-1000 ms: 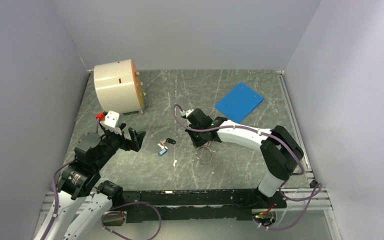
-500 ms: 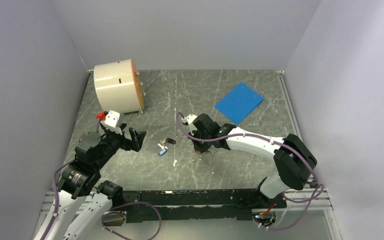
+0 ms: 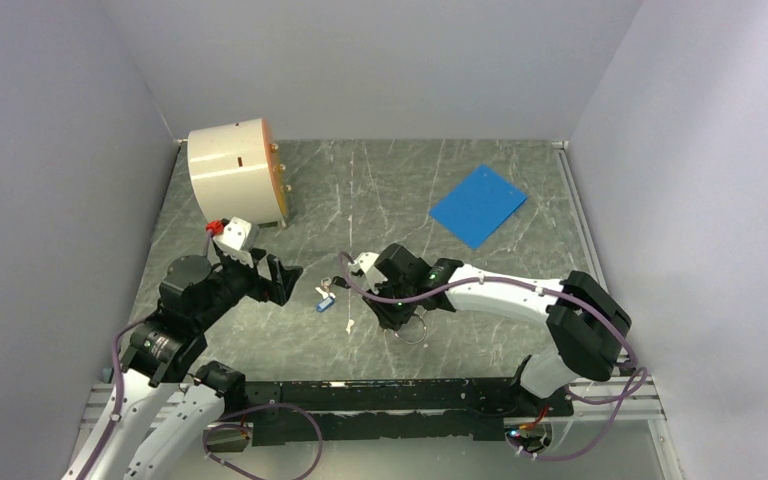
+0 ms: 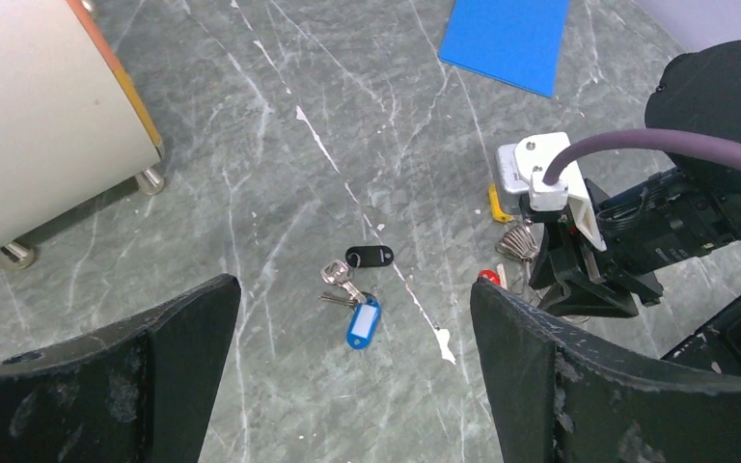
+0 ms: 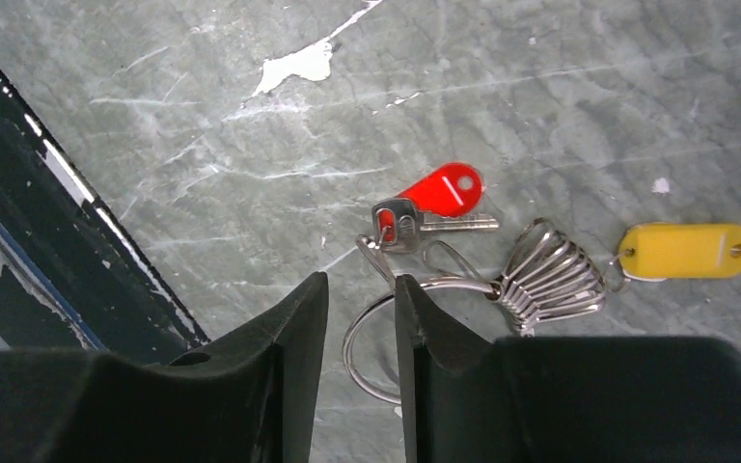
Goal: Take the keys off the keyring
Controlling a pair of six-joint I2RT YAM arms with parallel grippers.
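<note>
Keyring [image 5: 444,283] with red-tagged key [image 5: 441,198] and yellow tag [image 5: 687,251] lies on the surface [image 5: 540,96] under the slightly parted right end effector [image 5: 360,289]; left end effector [image 4: 352,289] stands wide open.

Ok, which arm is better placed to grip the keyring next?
Right. The right tool hovers directly over the keyring, jaws slightly apart just above its wire. The left tool, wide open, sits farther off, facing the blue-tagged key.
</note>
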